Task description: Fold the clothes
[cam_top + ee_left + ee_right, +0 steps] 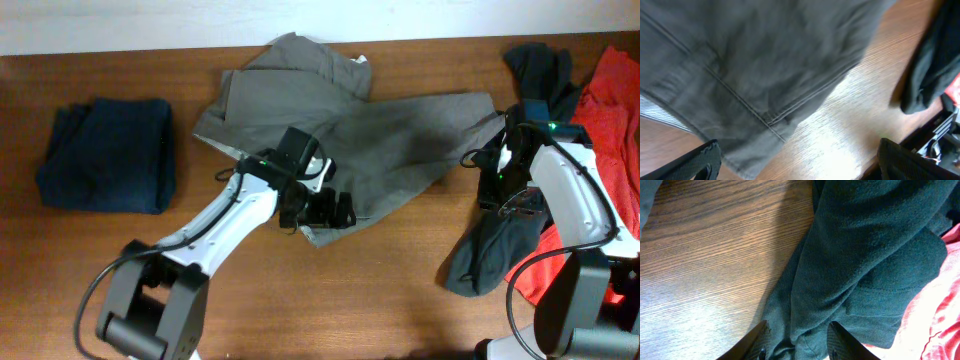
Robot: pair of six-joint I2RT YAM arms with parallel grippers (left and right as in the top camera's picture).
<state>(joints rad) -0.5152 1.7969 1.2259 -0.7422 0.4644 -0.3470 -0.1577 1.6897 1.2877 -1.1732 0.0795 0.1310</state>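
Grey-khaki trousers (400, 150) lie crumpled and spread in the middle. A navy piece (105, 155) sits folded far left. A black piece (492, 252) and a red piece (610, 90) are heaped at right.

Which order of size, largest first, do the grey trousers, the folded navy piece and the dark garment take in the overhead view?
1. grey trousers: clearly largest.
2. folded navy piece and dark garment: they look about alike, and the right arm hides part of the dark one, so they are left unranked.

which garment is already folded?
The navy piece, far left: a neat squared stack. The grey trousers, black piece and red piece all lie spread or crumpled.
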